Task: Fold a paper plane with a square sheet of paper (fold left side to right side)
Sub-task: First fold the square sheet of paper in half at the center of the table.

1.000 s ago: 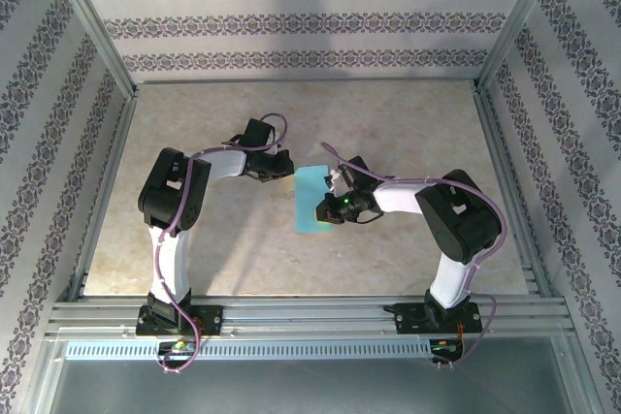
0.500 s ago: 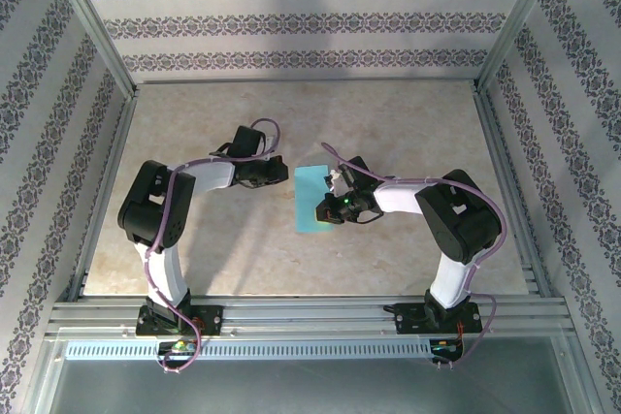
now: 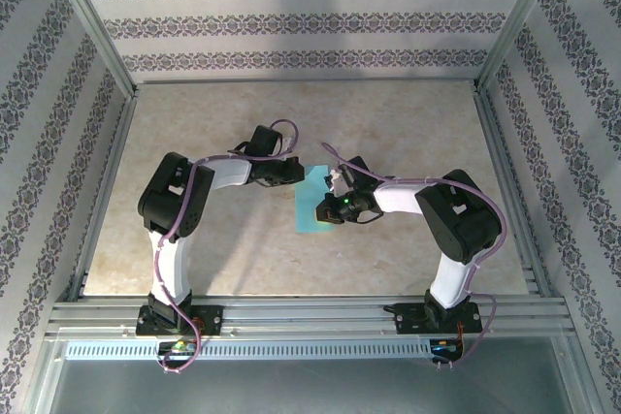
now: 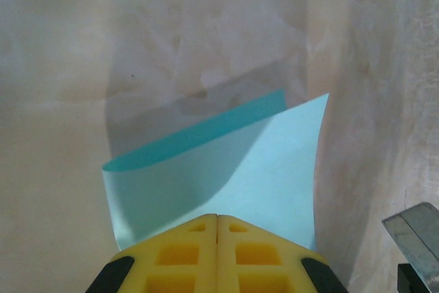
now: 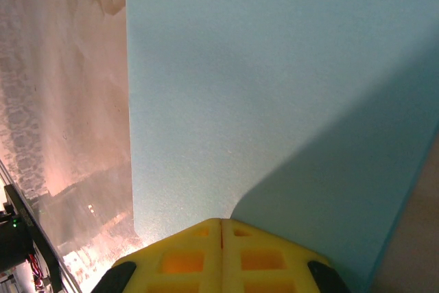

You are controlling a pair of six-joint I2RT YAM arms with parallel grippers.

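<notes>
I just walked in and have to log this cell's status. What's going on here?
Two robot arms are working on a cyan-blue square sheet of paper lying mid-table. It is already folded over into a narrower strip, though its upper layer bows up instead of lying flat. The left gripper is shut with its tips at one edge of the paper. The right gripper is shut, tips against the paper's face. Whether either pinches it is unclear. No plane shape yet.

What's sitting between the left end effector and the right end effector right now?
The blue paper lies between the left end effector and the right end effector, as the top view shows.
</notes>
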